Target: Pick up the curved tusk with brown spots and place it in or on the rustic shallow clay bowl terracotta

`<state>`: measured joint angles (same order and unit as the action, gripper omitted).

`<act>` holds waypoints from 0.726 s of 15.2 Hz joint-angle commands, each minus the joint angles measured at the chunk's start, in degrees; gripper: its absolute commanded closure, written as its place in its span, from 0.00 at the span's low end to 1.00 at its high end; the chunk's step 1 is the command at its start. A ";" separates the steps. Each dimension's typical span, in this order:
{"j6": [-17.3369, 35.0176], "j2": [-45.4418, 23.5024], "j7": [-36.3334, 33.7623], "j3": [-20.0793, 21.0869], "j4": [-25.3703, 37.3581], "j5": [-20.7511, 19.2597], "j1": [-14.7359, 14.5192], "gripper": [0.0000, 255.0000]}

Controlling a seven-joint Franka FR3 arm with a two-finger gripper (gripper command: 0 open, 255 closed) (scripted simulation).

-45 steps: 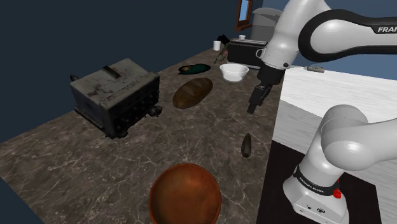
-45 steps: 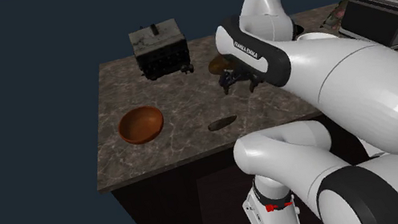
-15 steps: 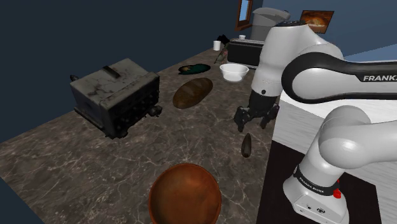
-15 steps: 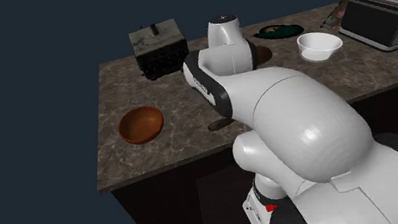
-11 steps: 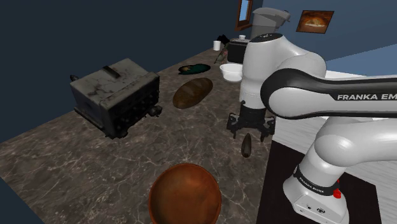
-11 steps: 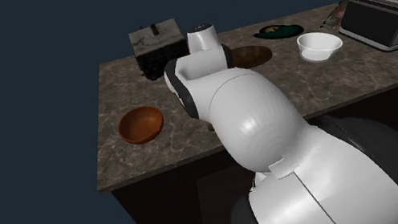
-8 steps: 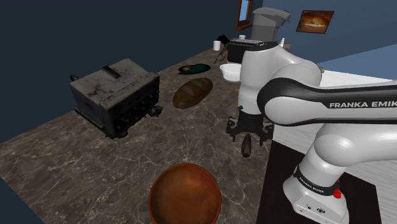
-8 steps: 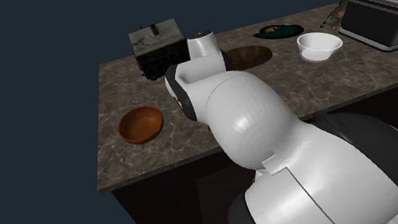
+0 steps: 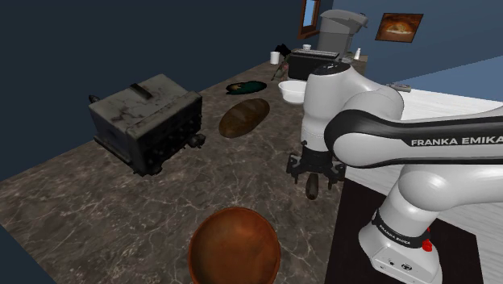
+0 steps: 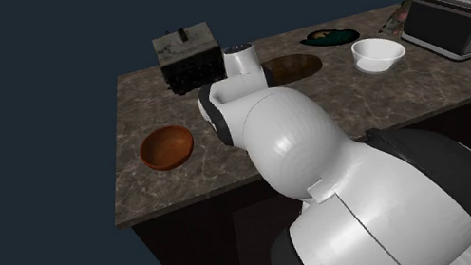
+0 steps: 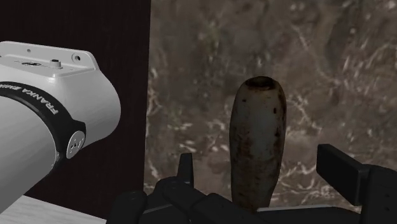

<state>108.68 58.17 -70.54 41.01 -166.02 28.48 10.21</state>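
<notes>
one tusk (image 11: 257,146), two bowls (image 9: 234,246) (image 10: 378,52), two toasters (image 9: 145,121) (image 10: 455,19), one brown platter (image 9: 243,118), perhaps one green dish (image 9: 246,86)

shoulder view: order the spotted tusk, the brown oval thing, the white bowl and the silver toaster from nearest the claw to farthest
1. Spotted tusk, right under the claw, between its open fingers.
2. Brown oval thing, up and left in that view.
3. White bowl, farther back, partly behind the arm.
4. Silver toaster, farthest back.

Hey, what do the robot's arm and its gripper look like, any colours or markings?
The arm has rounded white shells with dark joint bands; one reads FRANKA EMIKA. The gripper is all black, with two blocky fingers.
</notes>
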 commanded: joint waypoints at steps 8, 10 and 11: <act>0.01 0.00 0.00 0.01 -0.01 0.01 -0.01 1.00; 0.00 0.02 0.00 0.00 -0.02 0.01 -0.02 1.00; -0.01 0.02 0.00 0.00 -0.02 0.01 -0.02 1.00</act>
<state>108.68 58.20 -70.54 41.00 -166.03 28.46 10.20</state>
